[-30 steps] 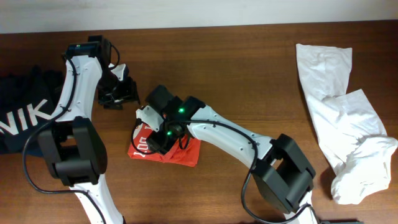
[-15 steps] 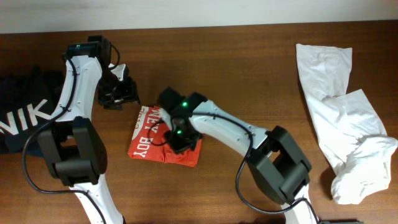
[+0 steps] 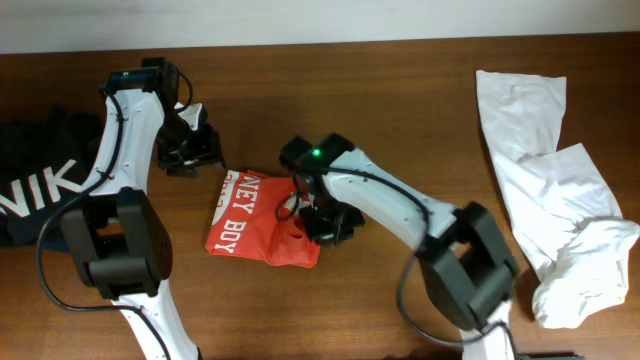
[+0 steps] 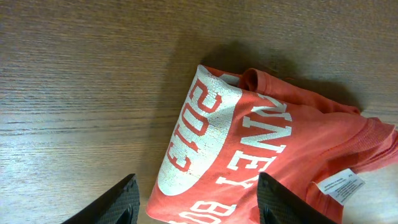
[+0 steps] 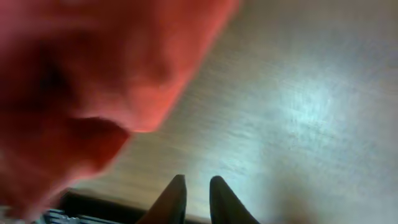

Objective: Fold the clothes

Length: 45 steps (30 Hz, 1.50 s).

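A red shirt [image 3: 252, 215] with white lettering lies folded in a compact bundle on the wooden table. It also shows in the left wrist view [image 4: 261, 143] and as a blur in the right wrist view [image 5: 74, 74]. My left gripper [image 3: 190, 150] is open and empty, hovering just up and left of the shirt's top-left corner; its fingers [image 4: 199, 202] frame the shirt's edge. My right gripper [image 3: 326, 222] sits at the shirt's right edge. Its fingers [image 5: 198, 193] are almost together over bare wood, with nothing between them.
A pile of white clothes [image 3: 548, 170] lies at the right side of the table. A dark garment [image 3: 40, 190] with white letters lies at the left edge. The table [image 3: 400, 110] is brown wood.
My right gripper swept from the shirt's left side across to its right edge, uncovering the printed top face. The left arm has not moved.
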{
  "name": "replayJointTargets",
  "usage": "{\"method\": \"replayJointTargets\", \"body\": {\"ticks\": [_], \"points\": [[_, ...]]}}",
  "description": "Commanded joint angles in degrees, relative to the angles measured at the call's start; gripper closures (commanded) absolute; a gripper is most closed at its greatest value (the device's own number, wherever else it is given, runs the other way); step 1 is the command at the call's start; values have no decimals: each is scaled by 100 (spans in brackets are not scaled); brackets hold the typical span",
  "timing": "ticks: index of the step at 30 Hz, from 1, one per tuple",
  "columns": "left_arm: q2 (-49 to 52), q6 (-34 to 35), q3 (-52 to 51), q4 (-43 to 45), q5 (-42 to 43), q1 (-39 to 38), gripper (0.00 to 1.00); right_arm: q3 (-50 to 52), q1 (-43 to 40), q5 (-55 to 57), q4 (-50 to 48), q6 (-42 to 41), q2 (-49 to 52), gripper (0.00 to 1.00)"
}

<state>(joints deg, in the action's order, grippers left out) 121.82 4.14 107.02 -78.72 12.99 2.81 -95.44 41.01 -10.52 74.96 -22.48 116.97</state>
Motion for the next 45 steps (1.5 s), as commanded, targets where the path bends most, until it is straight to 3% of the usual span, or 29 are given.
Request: {"method": "replayJointTargets", "body": {"ticks": [1, 4, 9, 11, 18, 21, 26, 28, 33, 37, 45], "points": [[33, 13, -39, -15, -39, 35, 40, -127, 17, -601, -702, 1204, -802, 77], [33, 13, -39, 0, -39, 35, 40, -122, 28, -1808, -1095, 2203, -745, 77], [33, 15, -39, 0, -39, 35, 40, -120, 129, -1926, -1174, 2317, -380, 76], [33, 15, -39, 0, -39, 35, 40, -101, 133, -1917, -1174, 2404, -160, 68], [33, 15, -39, -2, -39, 35, 40, 581, 127, -772, -1049, 2358, 149, 66], [33, 15, -39, 0, -39, 35, 40, 1228, 50, 85, -1099, 1434, 149, 66], [33, 15, -39, 0, -39, 35, 40, 1681, -98, 66, -835, 1231, 149, 67], [33, 15, -39, 0, -39, 35, 40, 1674, -118, 105, -741, 1222, 127, 73], [33, 15, -39, 0, -37, 35, 40, 992, -243, 26, -448, 1344, -527, 72], [33, 15, -39, 0, -39, 35, 40, 374, -229, -828, -868, 2048, -710, 68], [33, 15, -39, 44, -37, 35, 40, 1056, 48, -1180, -1932, 2072, -468, 68]]}}
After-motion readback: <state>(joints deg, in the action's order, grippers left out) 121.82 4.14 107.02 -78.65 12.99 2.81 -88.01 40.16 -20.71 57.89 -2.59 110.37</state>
